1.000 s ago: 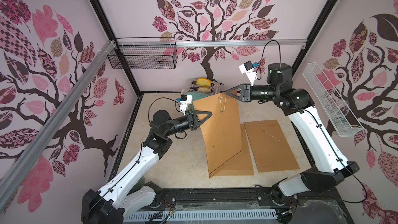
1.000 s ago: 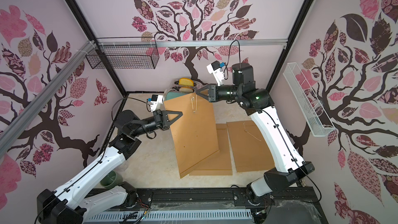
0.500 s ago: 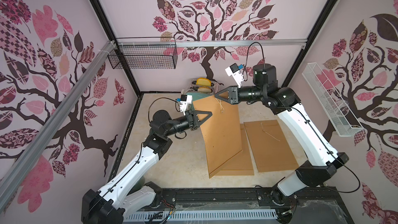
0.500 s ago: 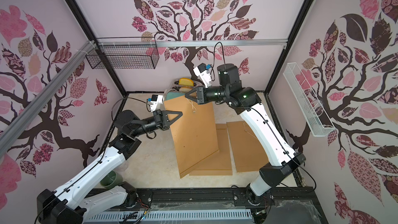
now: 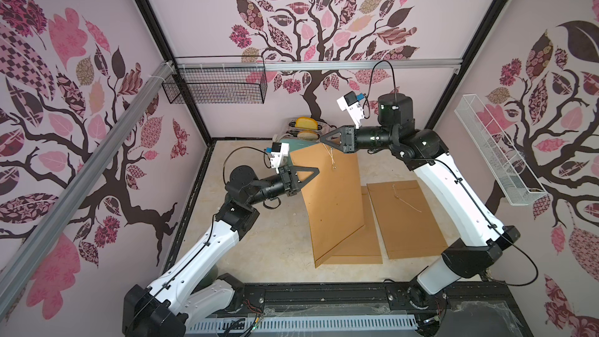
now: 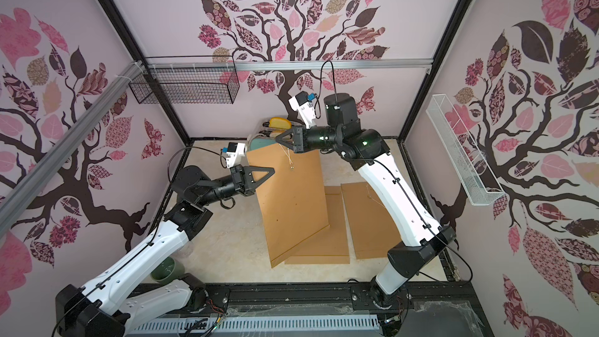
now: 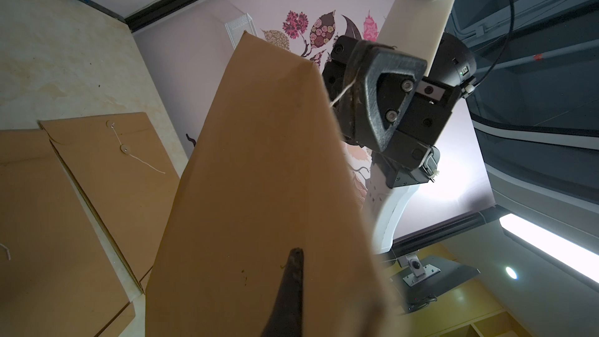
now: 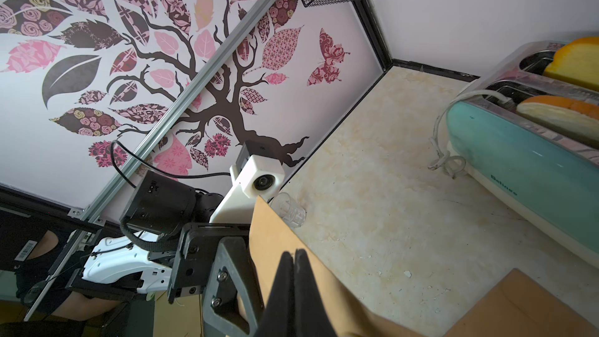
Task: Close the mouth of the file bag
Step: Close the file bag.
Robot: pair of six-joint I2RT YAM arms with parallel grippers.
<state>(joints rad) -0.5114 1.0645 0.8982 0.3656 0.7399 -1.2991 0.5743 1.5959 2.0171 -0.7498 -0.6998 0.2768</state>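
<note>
Toaster (image 8: 518, 157) behind raised file bag (image 5: 334, 196), flat envelopes (image 5: 405, 222) beneath, left fingers (image 5: 301, 168) clamping it, right fingers (image 7: 363, 98) pinching string (image 7: 339, 94).

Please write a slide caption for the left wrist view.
Left gripper holds the raised file bag; right gripper pinches its white string.

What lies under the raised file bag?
A second file bag lies flat on the table under the raised file bag. In both top views only its right strip and near end show; the rest is covered.
</note>
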